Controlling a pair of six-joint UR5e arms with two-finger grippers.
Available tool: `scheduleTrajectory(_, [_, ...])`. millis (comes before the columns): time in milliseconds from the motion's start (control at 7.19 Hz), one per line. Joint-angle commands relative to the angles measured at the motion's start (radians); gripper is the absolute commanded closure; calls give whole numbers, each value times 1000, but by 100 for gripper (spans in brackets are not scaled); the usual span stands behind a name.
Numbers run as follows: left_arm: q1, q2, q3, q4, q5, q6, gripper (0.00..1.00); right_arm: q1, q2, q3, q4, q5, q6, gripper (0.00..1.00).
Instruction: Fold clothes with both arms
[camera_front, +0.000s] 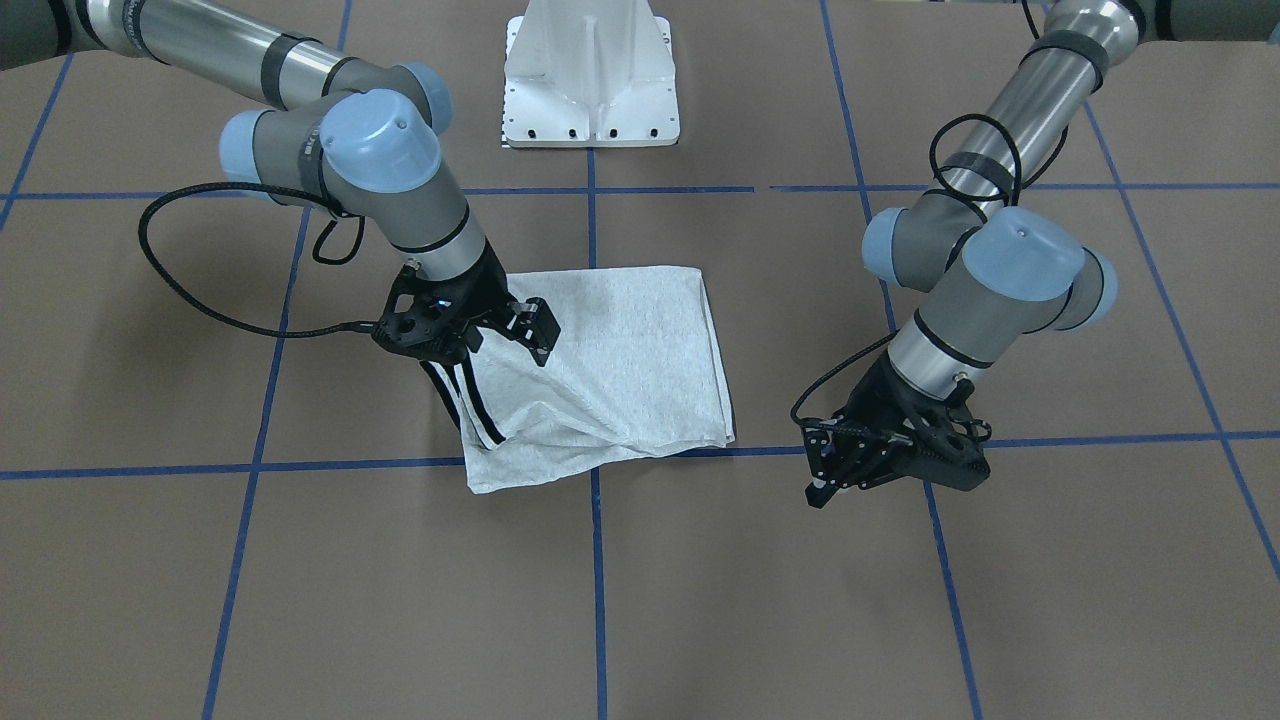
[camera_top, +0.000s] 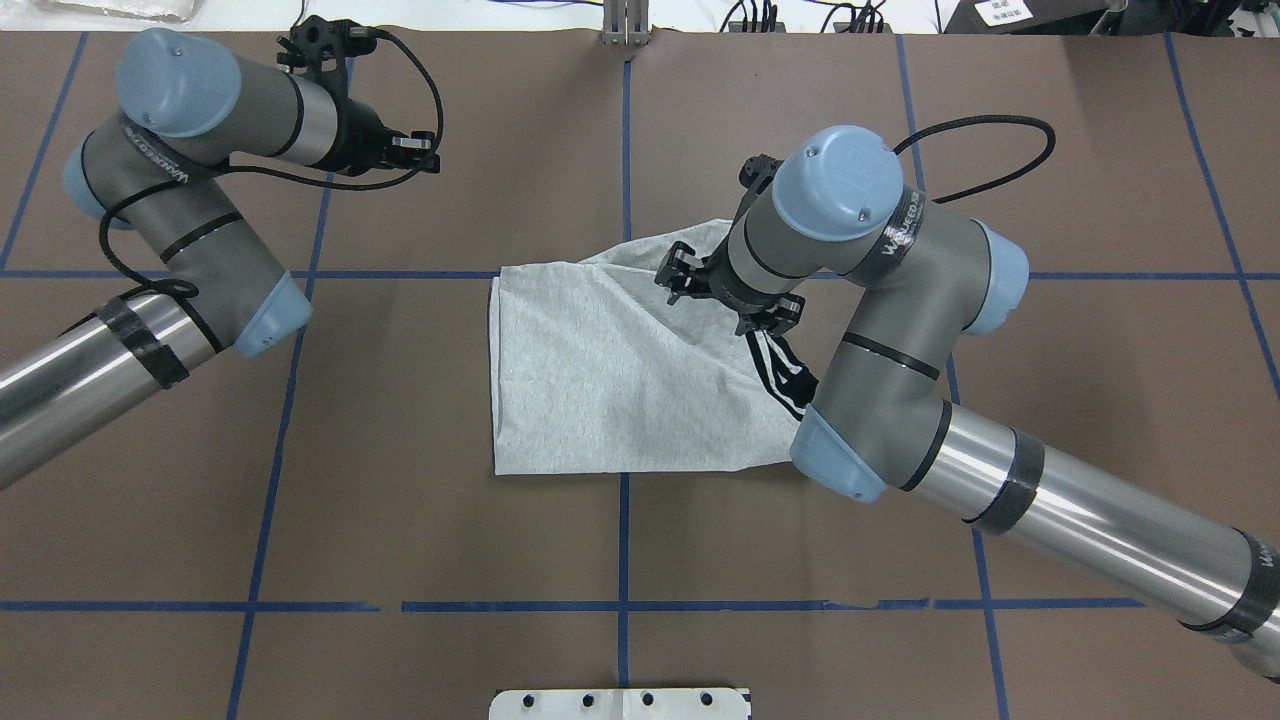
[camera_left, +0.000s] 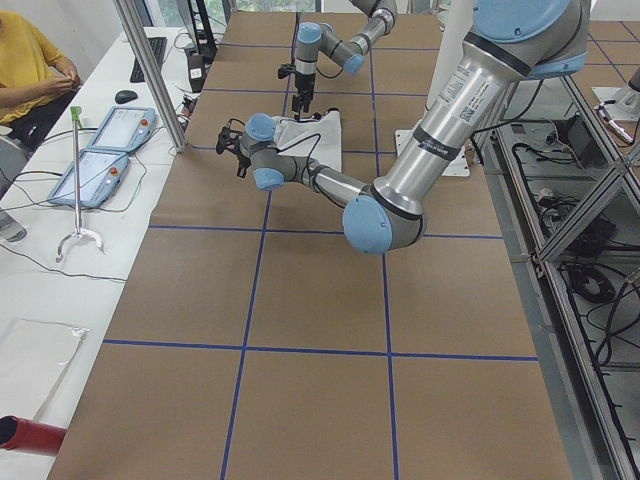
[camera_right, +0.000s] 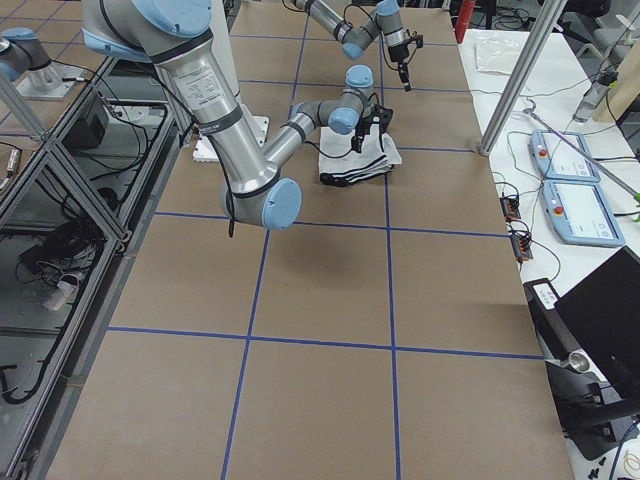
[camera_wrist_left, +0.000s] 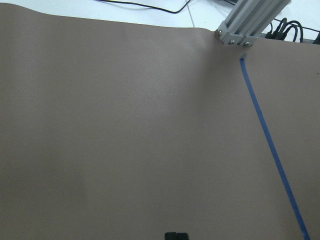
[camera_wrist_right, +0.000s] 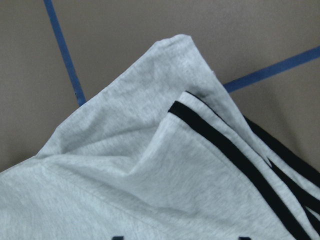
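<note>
I see a soft, matt heather-grey knit T-shirt (camera_front: 620, 350) with smooth black stripes, lying on my bench (camera_front: 900, 600), which has a dull brown paper-like cover crossed by slightly shiny blue tape. My arms (camera_top: 1050, 500) show brushed, glossy metal tubes, matt grey housings and smooth light-blue plastic caps. The pedestal (camera_front: 590, 90) looks painted white metal.

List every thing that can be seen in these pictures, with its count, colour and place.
T-shirt: one, light grey with black stripes, folded at the table centre.
table: one, brown, blue tape grid.
pedestal base: one, white, middle of the robot's table edge.
teach pendants: two, blue-grey, on the white side bench.
person: one, yellow shirt, seated by that bench.
left end effector: one, black, shut, over bare table.
right end effector: one, black, open over the T-shirt.
</note>
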Motion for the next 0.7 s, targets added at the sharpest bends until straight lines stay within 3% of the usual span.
scheduleTrajectory(0, [-2,27,-47,1,-7,-62,100,-28,28,-38,2,-18,26,100])
scheduleTrajectory(278, [0,29,-62,1,-7,-75,100,-22,86,-148,10,-38,1,100])
scheduleTrajectory(556, [1,36,-62,1,-7,-76,100,32,246,-404,25,-53,-63,100])
